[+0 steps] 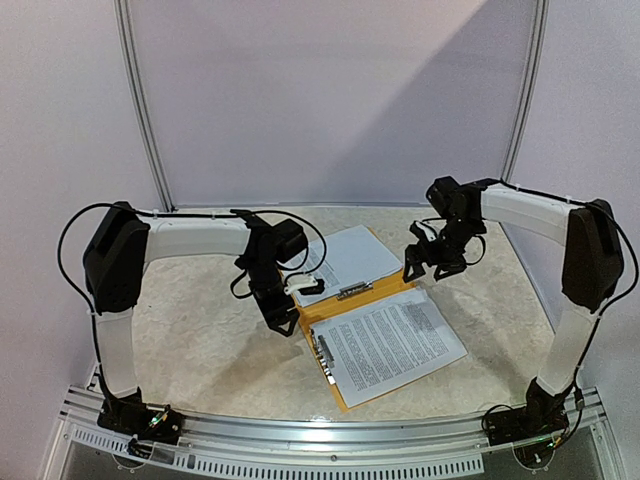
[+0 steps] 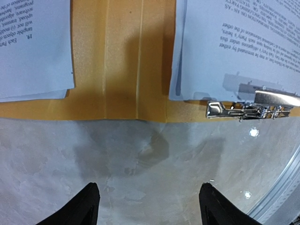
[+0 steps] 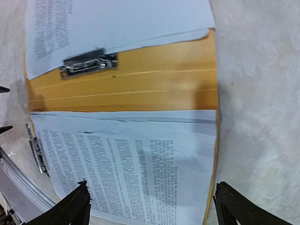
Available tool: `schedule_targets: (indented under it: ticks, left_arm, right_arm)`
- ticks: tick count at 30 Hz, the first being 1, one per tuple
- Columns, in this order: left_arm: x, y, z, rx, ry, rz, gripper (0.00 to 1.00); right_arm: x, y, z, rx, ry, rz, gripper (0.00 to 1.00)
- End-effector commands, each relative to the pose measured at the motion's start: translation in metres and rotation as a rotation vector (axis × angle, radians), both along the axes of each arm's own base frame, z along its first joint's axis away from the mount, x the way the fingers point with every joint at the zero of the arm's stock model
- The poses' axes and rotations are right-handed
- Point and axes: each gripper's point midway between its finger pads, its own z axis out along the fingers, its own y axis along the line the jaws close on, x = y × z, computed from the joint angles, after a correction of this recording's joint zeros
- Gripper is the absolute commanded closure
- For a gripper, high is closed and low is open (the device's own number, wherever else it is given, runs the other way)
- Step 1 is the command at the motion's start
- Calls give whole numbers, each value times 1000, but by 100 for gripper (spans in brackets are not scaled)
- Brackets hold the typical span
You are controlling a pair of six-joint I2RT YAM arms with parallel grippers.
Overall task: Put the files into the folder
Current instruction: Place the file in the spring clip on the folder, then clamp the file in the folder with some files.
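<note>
The orange-yellow folder point(image 1: 322, 310) lies open flat on the table's middle. The files are white printed sheets, one stack point(image 1: 350, 255) on its far half and one point(image 1: 388, 342) on its near half. My left gripper point(image 1: 282, 318) hovers open over bare table just left of the folder's spine point(image 2: 122, 61), nothing between its fingers point(image 2: 89, 206). A metal clip point(image 2: 253, 108) holds the sheets point(image 2: 243, 42) beside it. My right gripper point(image 1: 432, 268) hangs open above the folder's right end. In its view the printed sheets point(image 3: 140, 164) lie below the open gripper point(image 3: 150, 206), untouched.
A second metal clip point(image 1: 325, 355) sits on the near half's left edge. The marbled tabletop point(image 1: 200, 340) runs to an aluminium rail point(image 1: 330, 430) at the front. Grey panels and a metal frame point(image 1: 145, 120) close the back and sides.
</note>
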Motion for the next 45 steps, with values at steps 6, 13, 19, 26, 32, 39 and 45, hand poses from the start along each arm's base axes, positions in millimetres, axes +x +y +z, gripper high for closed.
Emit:
schedule_targets:
  ticks: [6, 13, 19, 26, 32, 39, 45]
  left_arm:
    - [5, -3, 39, -35, -81, -66, 25]
    - [27, -9, 87, -162, -91, -16, 27]
    - [43, -17, 95, -333, -20, 161, 29]
    - [33, -32, 58, -330, 93, 214, 37]
    - [21, -54, 40, -351, 178, 214, 47]
    - [1, -58, 16, -318, 242, 211, 49]
    - [-1, -56, 12, -313, 246, 218, 50]
  right_arm:
    - [-40, 97, 55, 198, -198, 211, 24]
    - [-75, 157, 49, 317, -217, 323, 39]
    - [-95, 185, 30, 485, -196, 364, 55]
    - [-124, 184, 0, 591, -95, 354, 75]
    - [-134, 192, -17, 663, -13, 319, 77]
    - [-132, 202, -31, 679, 34, 312, 76]
    - [-132, 206, -38, 676, 49, 310, 77]
